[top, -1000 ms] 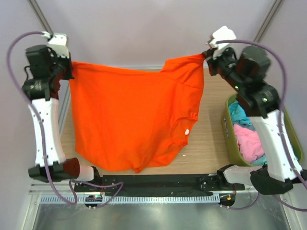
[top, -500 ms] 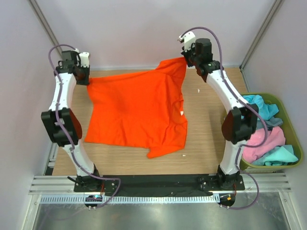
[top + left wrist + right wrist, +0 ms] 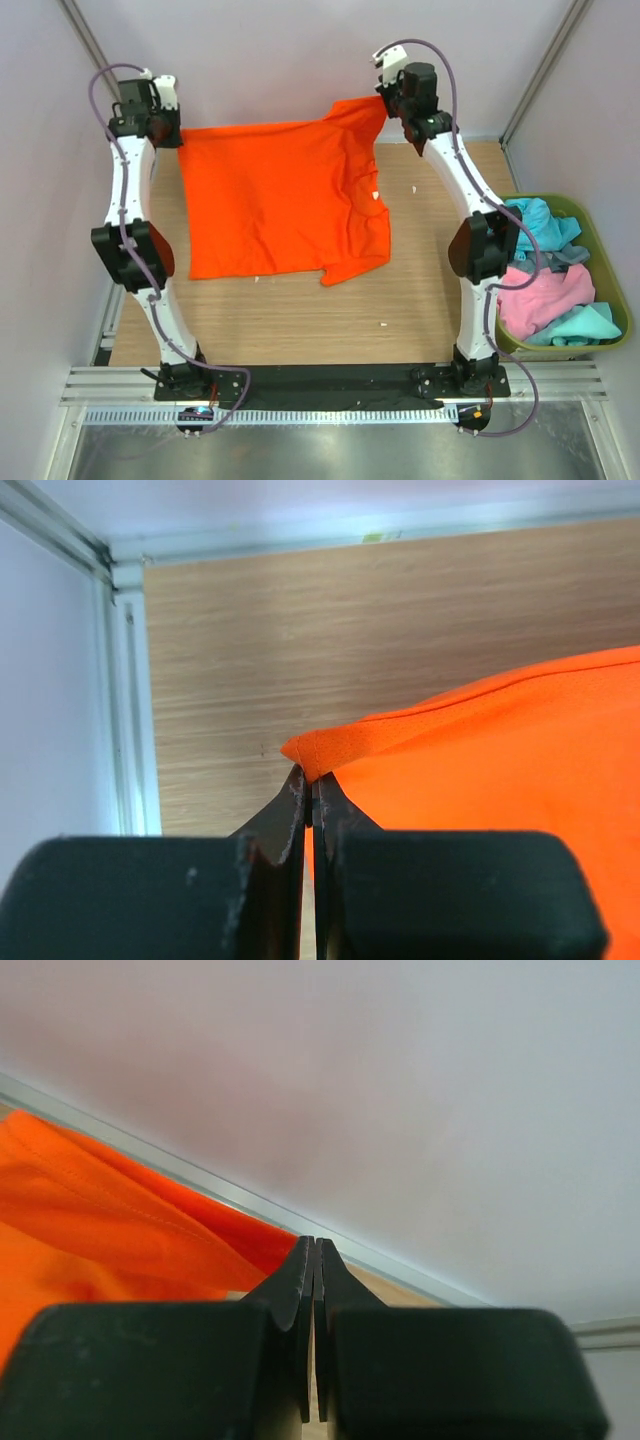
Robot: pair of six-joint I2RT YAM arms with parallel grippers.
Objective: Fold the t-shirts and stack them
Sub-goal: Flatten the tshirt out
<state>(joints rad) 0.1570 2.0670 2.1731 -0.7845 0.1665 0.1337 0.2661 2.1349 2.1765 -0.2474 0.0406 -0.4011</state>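
Overhead, the orange t-shirt (image 3: 280, 200) hangs spread over the table (image 3: 300, 320). The left gripper (image 3: 178, 135) and right gripper (image 3: 384, 102) pinch its far corners. A turquoise shirt (image 3: 540, 220) and pink shirt (image 3: 540, 295) sit in the bin (image 3: 560, 350).

Left wrist: the jaws are clamped on the shirt's hem corner (image 3: 320, 755).

Right wrist: the jaws are pressed together, with orange cloth (image 3: 100, 1230) apparently caught between them.

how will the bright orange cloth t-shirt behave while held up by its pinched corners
Probably floppy: the bright orange cloth t-shirt hangs wrinkled, so its middle should sag. Likely light: left gripper and right gripper hold mere corner pinches.
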